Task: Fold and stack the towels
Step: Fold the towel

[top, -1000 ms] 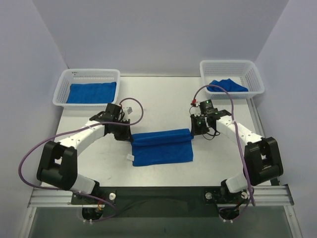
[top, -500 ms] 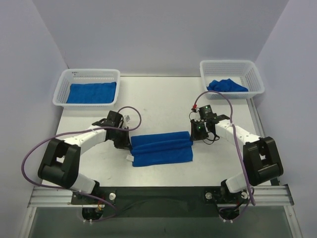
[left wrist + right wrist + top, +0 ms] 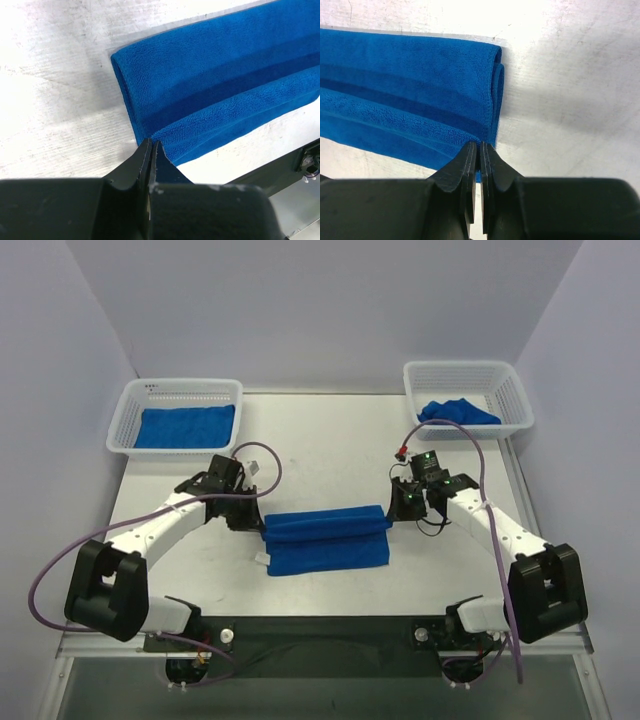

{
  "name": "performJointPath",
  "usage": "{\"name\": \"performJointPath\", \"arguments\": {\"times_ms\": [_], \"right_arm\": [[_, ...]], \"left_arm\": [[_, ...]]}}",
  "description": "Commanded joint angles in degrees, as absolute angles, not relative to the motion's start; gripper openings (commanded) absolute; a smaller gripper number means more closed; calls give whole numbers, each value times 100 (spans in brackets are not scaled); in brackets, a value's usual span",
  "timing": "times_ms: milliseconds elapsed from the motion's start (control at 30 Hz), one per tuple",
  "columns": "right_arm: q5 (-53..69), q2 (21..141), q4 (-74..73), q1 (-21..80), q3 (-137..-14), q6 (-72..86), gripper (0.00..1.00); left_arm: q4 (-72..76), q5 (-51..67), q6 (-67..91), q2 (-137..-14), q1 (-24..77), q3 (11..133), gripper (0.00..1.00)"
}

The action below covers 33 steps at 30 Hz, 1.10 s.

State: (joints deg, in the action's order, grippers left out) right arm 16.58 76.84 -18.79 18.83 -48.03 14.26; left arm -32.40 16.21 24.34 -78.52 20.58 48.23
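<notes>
Top external: white plastic mesh baskets [image 3: 130, 405] held royal-blue terry towels [image 3: 185, 427]; left tool [image 3: 260, 523] and right tool [image 3: 391, 515] pinched a folded towel [image 3: 327, 545].

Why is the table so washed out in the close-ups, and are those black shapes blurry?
Left wrist view: glare bleaches the table, towel texture is sharp, the left gripper looks dark and soft-edged. Right wrist view: same glare, right gripper likewise. Top view: even light, faint shadows.

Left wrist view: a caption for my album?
Shut black pincer pinches the edge of a folded royal-blue terry towel on a white table.
</notes>
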Motion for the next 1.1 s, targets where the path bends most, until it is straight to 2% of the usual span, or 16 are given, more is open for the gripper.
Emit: {"name": "performJointPath", "arguments": {"times_ms": [0, 833, 1067], "right_arm": [[1555, 7576, -2250, 1863, -4694, 1591, 0], [1318, 8358, -2347, 2109, -4456, 1951, 0], [1248, 8113, -2382, 2118, -4596, 1872, 0]], "left_arm": [[-3489, 1564, 2426, -7726, 2022, 4676, 0], [-3366, 1942, 2637, -7849, 2048, 4025, 0], [-3401, 1899, 2689, -7612, 2057, 4209, 0]]}}
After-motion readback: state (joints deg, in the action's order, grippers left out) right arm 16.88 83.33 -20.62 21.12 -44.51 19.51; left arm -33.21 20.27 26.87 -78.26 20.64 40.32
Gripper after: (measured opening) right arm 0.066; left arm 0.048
